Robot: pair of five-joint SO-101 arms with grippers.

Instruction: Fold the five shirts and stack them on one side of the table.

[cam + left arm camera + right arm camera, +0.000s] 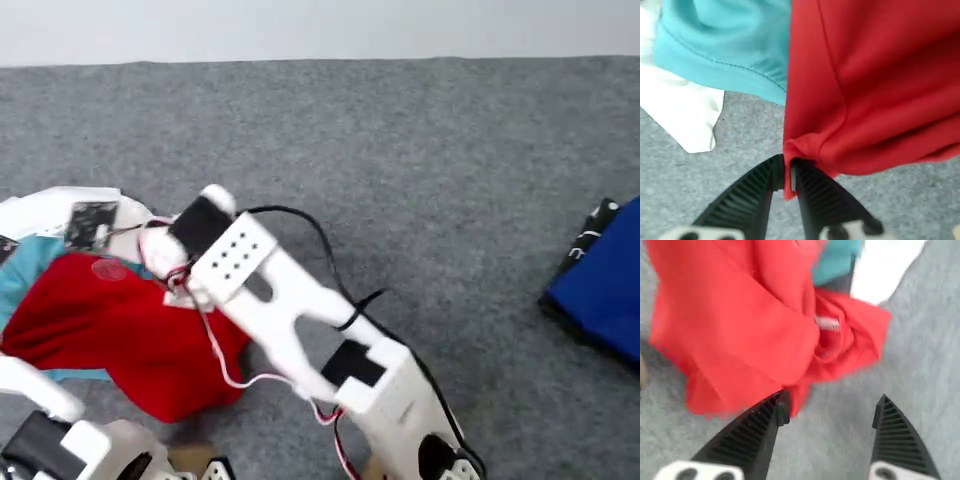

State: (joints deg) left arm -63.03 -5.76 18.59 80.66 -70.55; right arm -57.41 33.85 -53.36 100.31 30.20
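My left gripper [787, 175] is pinched shut on a fold of the red shirt's [120, 335] edge. The shirt lies crumpled at the high view's lower left, over a teal shirt [25, 270]. My right gripper [834, 405] hangs wide open at its edge, probably to take a second hold for spreading.

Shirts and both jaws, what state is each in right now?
Red shirt: crumpled, unfolded, topmost.
Teal shirt: unfolded, partly under the red.
White shirt: unfolded, partly under the teal.
Blue shirt: set apart, looks folded.
Left jaws: shut on the red shirt's edge.
Right jaws: open, at the red shirt's edge.
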